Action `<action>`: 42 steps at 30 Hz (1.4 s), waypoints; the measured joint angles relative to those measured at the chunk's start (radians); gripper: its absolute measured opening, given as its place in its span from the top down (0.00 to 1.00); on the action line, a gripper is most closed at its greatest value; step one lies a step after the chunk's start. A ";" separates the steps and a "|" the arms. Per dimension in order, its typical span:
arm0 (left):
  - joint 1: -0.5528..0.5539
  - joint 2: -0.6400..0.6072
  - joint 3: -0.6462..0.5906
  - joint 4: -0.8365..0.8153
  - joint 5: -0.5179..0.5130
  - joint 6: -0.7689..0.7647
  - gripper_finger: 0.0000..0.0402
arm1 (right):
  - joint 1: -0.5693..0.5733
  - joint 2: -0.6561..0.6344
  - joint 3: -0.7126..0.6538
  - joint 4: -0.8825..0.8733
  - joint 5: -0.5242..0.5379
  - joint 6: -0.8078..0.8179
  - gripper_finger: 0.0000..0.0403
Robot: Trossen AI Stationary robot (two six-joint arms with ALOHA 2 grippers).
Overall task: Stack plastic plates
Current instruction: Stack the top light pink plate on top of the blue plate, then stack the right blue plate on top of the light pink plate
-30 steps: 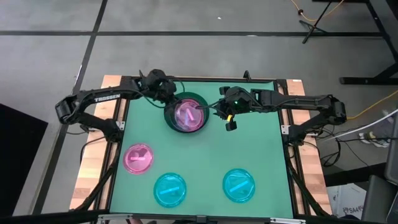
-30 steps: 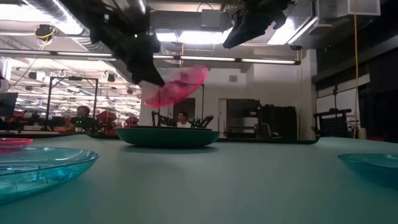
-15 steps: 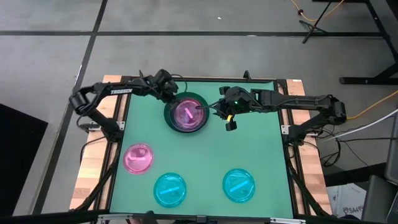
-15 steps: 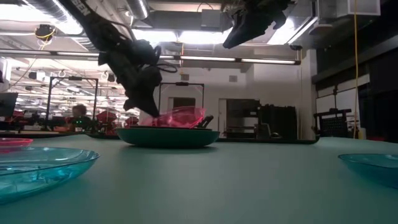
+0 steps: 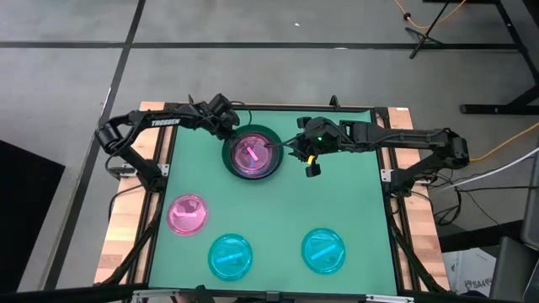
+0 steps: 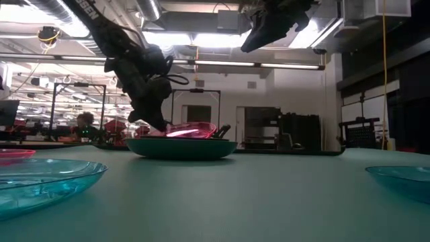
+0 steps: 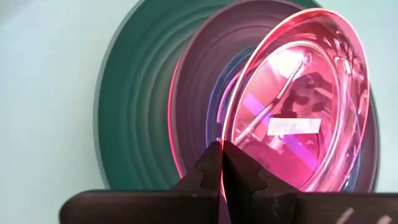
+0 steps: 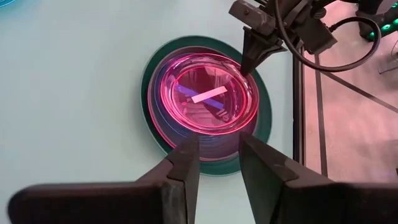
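Note:
A dark green plate [image 5: 228, 162] sits at the table's far middle with smaller plates nested in it, a translucent pink one [image 5: 252, 154] on top. My left gripper [image 5: 226, 128] is shut on that pink plate at the stack's far-left side. Seen level, the pink plate [image 6: 190, 129] lies almost flat in the green plate [image 6: 181, 148]. My right gripper [image 8: 217, 160] is open and hovers high [image 6: 259, 35], just right of the stack, touching nothing. A pink plate [image 5: 187, 214] and two cyan plates [image 5: 230, 256] [image 5: 323, 250] lie separately on the near half of the table. My left gripper pinches the top pink plate's rim [image 7: 222, 140] at its far-left edge between the two fingers [image 7: 208, 169]. The fingers slant down from the table's far left. The plate lies nearly level, its body resting in the plates nested below it.
Green mat [image 5: 354, 202] with free room in the middle and on the right. The lone pink plate sits near-left; the cyan plates line the near edge. Wooden table borders [image 5: 125, 227] flank the mat. People and equipment stand in the room behind the table.
My left gripper has come down toward the stack, still shut on the pink plate. The plate was tilted in the air above the green plate and now lies nearly level in the stack. My right gripper has stayed still.

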 joint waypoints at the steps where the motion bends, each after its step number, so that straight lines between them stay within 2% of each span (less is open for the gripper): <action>1: -0.004 0.000 0.000 0.000 -0.010 0.000 1.00 | 0.000 0.000 0.000 0.000 0.000 0.000 0.75; 7: -0.028 0.000 0.000 0.000 -0.072 0.000 1.00 | 0.000 0.000 0.000 0.000 0.000 0.000 0.75; 32: -0.043 0.000 0.000 0.001 -0.071 0.001 1.00 | 0.000 0.000 0.000 0.000 0.000 0.000 0.75; 42: -0.043 0.000 0.000 0.001 -0.069 0.001 0.84 | 0.000 0.000 0.000 0.000 0.000 0.000 0.75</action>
